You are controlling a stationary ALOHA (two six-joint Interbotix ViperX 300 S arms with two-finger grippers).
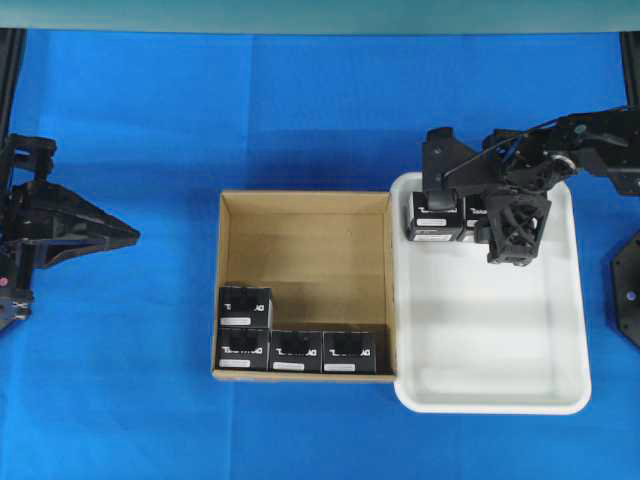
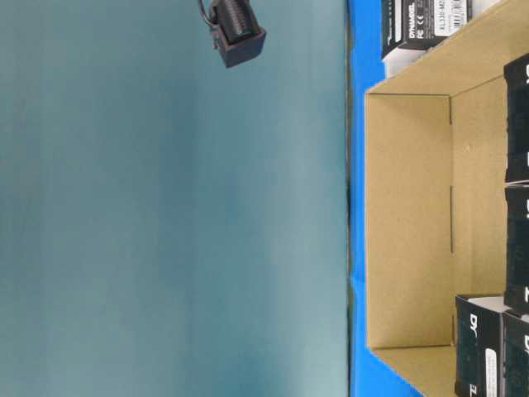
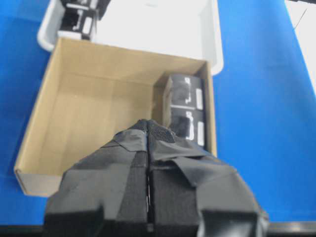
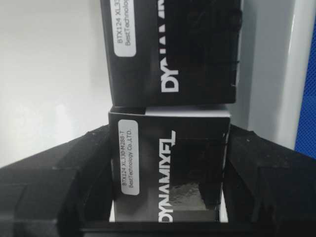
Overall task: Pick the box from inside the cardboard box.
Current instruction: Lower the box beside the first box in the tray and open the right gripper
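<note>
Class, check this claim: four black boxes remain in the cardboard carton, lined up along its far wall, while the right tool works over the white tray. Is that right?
Not quite. The four black boxes sit along the near wall of the cardboard carton, one stacked behind at the near-left corner, as the overhead view shows. The right tool does work over the white tray.

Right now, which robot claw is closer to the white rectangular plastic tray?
The right. The right gripper is over the white plastic tray, around a black box there. The left gripper is beyond the brown cardboard carton.
</note>
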